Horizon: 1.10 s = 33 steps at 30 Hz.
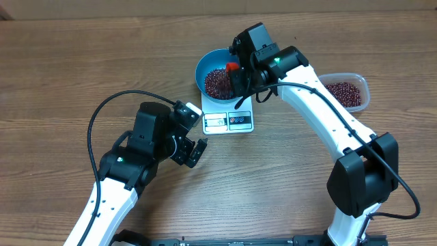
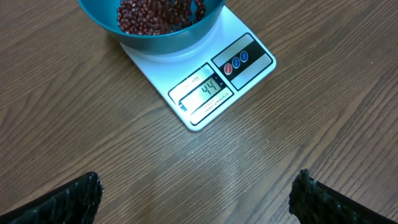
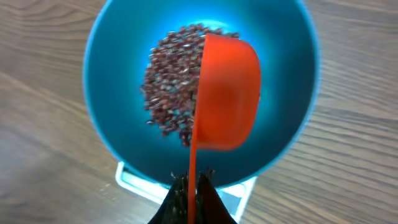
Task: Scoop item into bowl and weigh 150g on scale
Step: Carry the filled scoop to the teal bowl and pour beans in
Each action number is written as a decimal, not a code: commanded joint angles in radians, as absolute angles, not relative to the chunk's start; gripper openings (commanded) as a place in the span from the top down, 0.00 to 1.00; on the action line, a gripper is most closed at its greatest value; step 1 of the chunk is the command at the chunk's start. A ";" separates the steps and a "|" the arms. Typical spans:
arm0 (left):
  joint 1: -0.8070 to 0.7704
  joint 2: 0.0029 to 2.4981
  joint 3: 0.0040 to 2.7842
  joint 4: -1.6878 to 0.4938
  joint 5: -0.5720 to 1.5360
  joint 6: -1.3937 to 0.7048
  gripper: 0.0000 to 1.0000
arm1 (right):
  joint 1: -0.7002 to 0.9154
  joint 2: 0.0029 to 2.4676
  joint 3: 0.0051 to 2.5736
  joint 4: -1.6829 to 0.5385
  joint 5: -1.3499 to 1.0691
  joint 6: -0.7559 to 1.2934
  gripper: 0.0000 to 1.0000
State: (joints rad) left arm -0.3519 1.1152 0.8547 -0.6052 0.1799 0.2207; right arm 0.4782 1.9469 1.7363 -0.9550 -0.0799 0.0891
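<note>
Bowl bright blue; beans inside it dark red-brown; scoop above it orange; scale beneath it white; table brown wood-grain.

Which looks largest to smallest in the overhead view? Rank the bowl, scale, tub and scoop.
1. bowl
2. scale and tub: both partly covered, too close to rank
3. scoop, clearly smallest

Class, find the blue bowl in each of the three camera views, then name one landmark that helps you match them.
Overhead: blue bowl upper centre, on the white scale.
Left wrist: bowl at top edge, left of centre.
Right wrist: bowl fills most of the picture, behind the orange scoop.
Shared landmark: the white scale beneath the bowl, in all three views.
</note>
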 commanded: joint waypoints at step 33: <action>-0.354 1.119 0.847 -0.605 0.192 0.244 0.01 | 0.594 1.932 1.769 -0.887 0.239 0.081 0.96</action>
State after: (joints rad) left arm -0.3519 1.1152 0.8547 -0.6052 0.1802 0.2207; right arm 0.5797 1.9469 1.7363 -0.8970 0.1581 0.0814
